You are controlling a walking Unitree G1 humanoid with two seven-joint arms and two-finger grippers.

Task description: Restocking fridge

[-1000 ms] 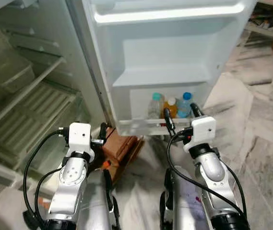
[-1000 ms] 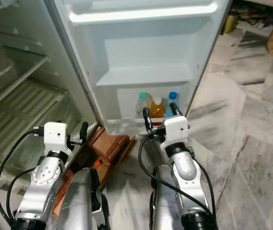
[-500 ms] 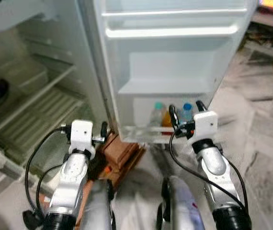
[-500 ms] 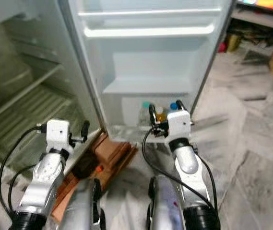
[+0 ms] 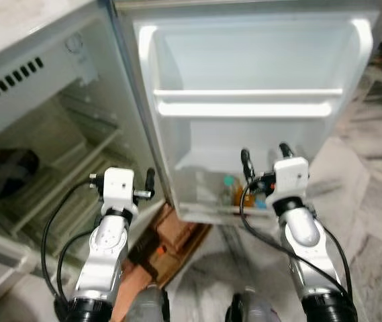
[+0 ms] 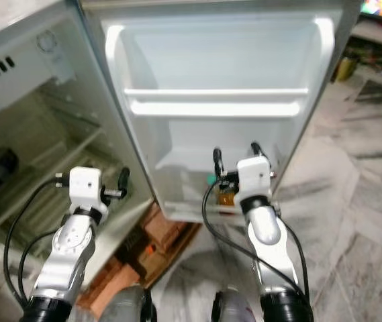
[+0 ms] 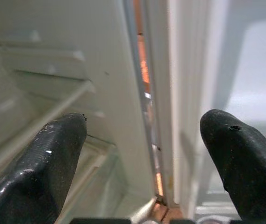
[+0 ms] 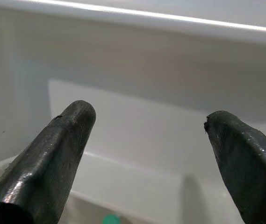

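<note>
The fridge door (image 5: 251, 64) hangs open in front of me. Its lowest rack holds a teal-capped bottle (image 5: 228, 182) and an orange bottle (image 5: 237, 196); a third is hidden behind my right arm. My right gripper (image 5: 264, 151) is open and empty, raised just above those bottles and facing the door's inner wall; the teal cap (image 8: 109, 219) shows below its fingers. My left gripper (image 7: 142, 126) is also open and empty, held before the hinge edge between door and fridge body (image 5: 76, 161).
A white door shelf (image 5: 248, 107) runs across above the right gripper. Inside the fridge are wire shelves and a dark round thing (image 5: 6, 171). Reddish bricks (image 5: 170, 235) lie under the fridge corner. Marble floor (image 5: 375, 201) spreads to the right.
The view has swung upward, so more of the upper door shows and the bottles sit lower. Both arms rose with it; the right gripper now stands above the bottles. Both grippers stay open.
</note>
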